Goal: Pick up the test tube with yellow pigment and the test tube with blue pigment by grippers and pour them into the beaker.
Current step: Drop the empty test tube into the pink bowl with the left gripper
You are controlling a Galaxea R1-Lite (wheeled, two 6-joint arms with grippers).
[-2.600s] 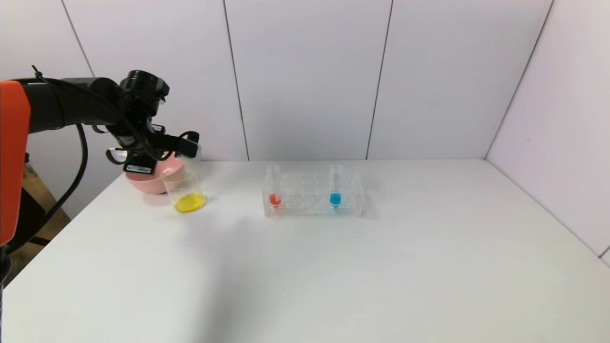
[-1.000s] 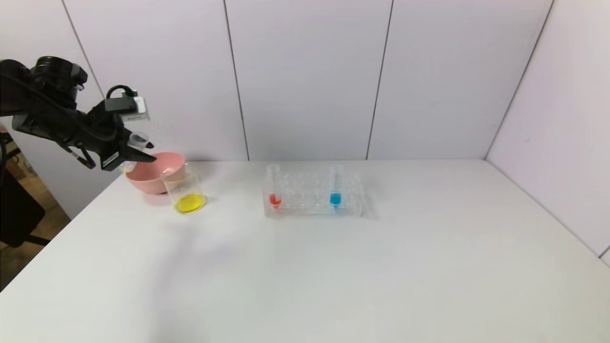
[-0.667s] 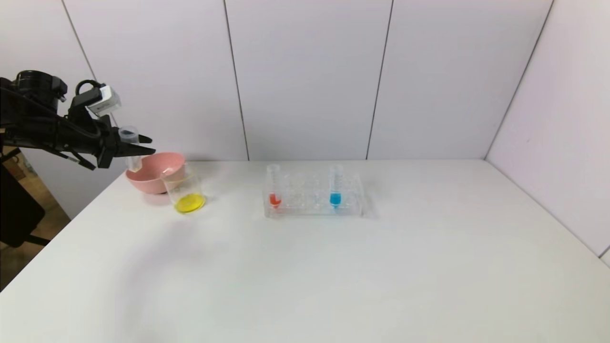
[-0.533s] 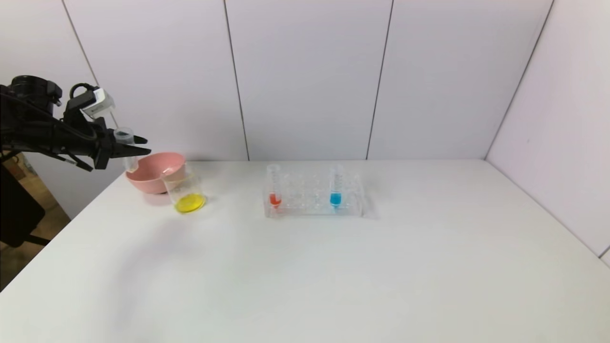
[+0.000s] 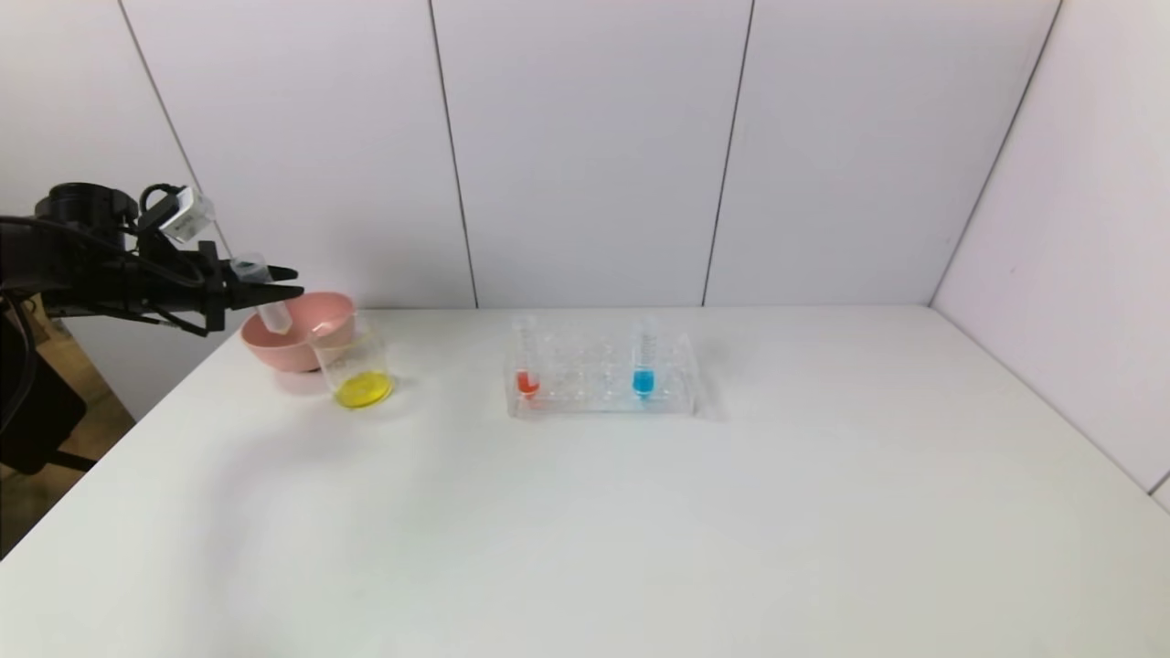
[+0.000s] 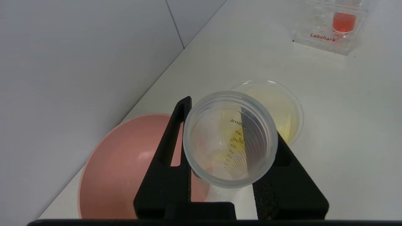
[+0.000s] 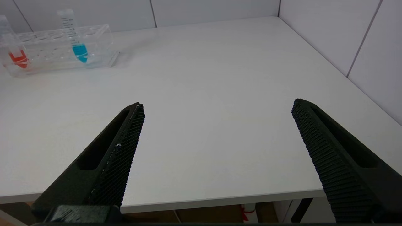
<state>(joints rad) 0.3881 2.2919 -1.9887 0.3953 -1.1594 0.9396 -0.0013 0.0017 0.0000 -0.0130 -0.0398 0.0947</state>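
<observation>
Yellow tube, nearly emptied, is pinched by the left gripper and tilted above the pink bowl; beaker with yellow liquid stands just beside the bowl; blue tube is kept in the rack; right gripper is spread wide near the table edge.

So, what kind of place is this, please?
Probably a mock chemistry bench set up for robot testing, not a real lab: a clear tube rack holding red and blue tubes, a beaker with yellow liquid, a bare white table boxed in by plain white panels.
</observation>
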